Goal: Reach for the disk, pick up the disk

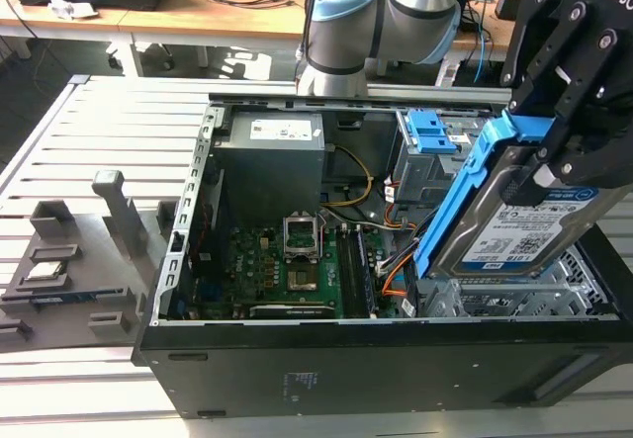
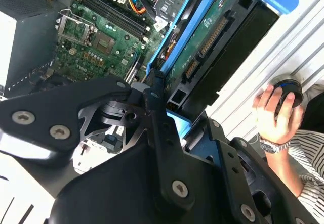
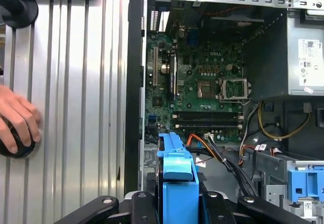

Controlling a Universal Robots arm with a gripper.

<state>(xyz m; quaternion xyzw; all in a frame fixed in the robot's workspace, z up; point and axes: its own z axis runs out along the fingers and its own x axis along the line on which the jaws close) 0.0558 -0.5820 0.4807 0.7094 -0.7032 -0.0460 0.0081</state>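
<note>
The disk (image 1: 514,225) is a silver-grey hard drive with a white-and-blue label and blue rails. It hangs tilted above the open computer case (image 1: 396,359), at the exterior view's right. My black gripper (image 1: 542,151) is shut on its upper end. In the second wrist view the disk's green circuit-board side (image 2: 207,42) faces the camera, and the gripper (image 2: 172,110) clamps its near end. In the first wrist view the disk's blue rail (image 3: 177,176) stands edge-on between the fingers (image 3: 139,204).
The case holds a motherboard (image 1: 292,270), a power supply (image 1: 272,166) and a drive bay with blue latches (image 1: 430,131). Grey fixture blocks (image 1: 74,270) stand on the slatted table at the exterior view's left. A person's hand (image 2: 276,115) rests on a black round object beside the case.
</note>
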